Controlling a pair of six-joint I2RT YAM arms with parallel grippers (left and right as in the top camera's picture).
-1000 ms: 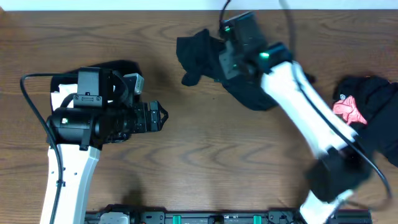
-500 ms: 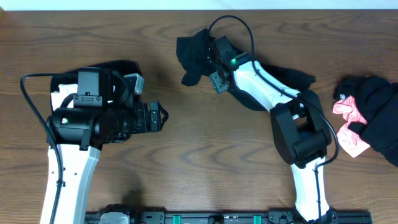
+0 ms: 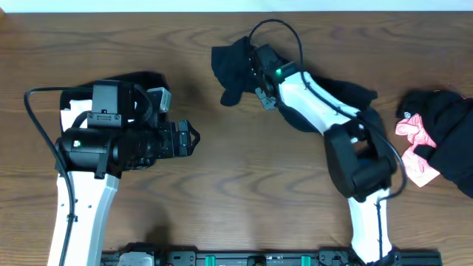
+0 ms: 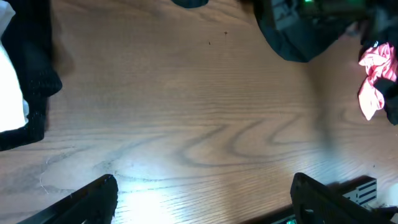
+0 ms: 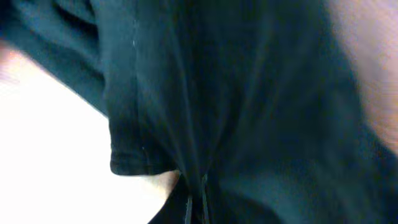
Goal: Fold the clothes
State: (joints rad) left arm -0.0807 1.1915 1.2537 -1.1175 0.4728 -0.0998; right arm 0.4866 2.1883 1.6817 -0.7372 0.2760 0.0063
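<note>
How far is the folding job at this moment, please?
Done: perhaps the black and white stack at left. In hand: the right pincer is shut on the crumpled black T-shirt; the left pincer is open, empty. Left: the pink garment and black heap at right, unfolded.

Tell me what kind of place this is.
Probably a robotics test bench: a left arm and right arm mounted at a wooden table, black clothes and a pink garment lying loose.
</note>
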